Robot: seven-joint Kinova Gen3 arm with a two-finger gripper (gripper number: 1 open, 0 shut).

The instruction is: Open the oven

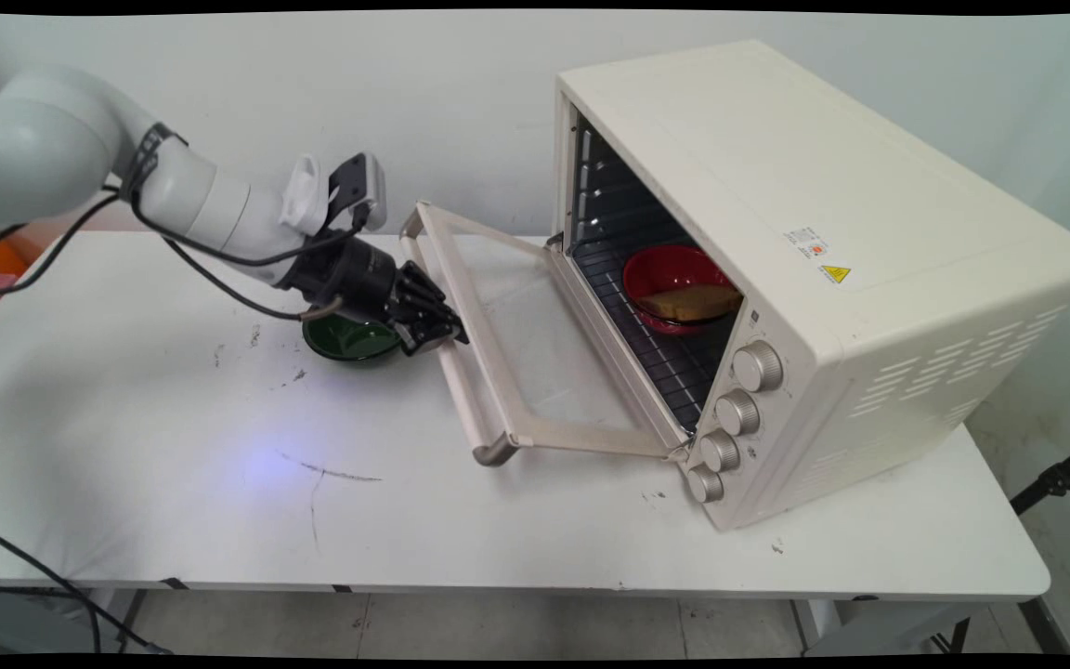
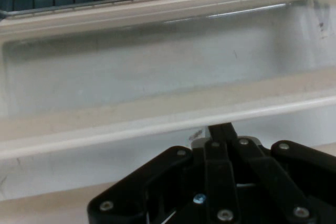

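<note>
My black gripper is shut, with nothing between its fingers. Its tip rests against the long handle bar of the cream toaster oven's door, which hangs open and nearly flat. In the hand view the closed fingertips meet just below the cream edge of the door frame, with the door's glass beyond. A green bowl sits on the table right under the wrist. Inside the oven, a red bowl holding a yellowish slab rests on the wire rack.
The oven stands on the right half of the white table, with several knobs down its front. Black cables hang from the arm. A black stand pokes out at the right, past the table's edge.
</note>
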